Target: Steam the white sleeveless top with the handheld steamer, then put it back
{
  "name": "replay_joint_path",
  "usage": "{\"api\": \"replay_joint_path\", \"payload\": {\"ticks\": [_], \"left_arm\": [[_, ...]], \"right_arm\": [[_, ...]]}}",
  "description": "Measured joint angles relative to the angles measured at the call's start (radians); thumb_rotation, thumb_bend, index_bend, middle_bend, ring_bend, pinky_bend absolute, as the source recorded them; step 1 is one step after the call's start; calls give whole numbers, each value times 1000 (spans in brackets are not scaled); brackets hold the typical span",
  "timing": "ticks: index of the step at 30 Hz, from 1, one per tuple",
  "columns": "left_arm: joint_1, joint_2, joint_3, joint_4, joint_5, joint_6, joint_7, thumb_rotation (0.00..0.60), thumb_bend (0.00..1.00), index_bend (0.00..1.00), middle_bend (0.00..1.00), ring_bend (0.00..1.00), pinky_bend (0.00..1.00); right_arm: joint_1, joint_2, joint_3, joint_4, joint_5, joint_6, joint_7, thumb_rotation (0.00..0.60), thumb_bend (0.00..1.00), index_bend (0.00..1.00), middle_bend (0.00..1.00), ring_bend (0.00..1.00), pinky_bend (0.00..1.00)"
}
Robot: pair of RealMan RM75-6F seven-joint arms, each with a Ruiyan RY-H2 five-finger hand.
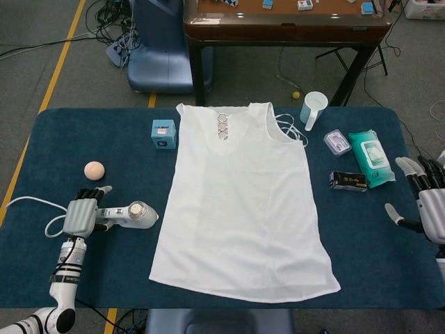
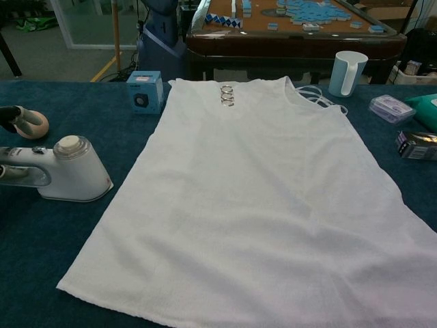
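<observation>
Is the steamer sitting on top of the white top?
No, the handheld steamer lies on the blue table, left of the white sleeveless top.

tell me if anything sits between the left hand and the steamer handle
Nothing visible does. The left hand is already over the handle end of the white handheld steamer. The peach-coloured ball lies apart, farther back on the table, and the white sleeveless top lies beyond the steamer's head.
</observation>
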Motion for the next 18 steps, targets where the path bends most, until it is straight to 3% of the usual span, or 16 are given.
{"api": "replay_joint_path", "payload": {"ticks": [18], "left_arm": [[-49, -83, -18, 97, -24, -14, 22, 600, 119, 290, 335, 272, 163]], "right_arm": [[-10, -11, -5, 32, 14, -7, 31, 600, 306, 0, 134, 5, 0]]}}
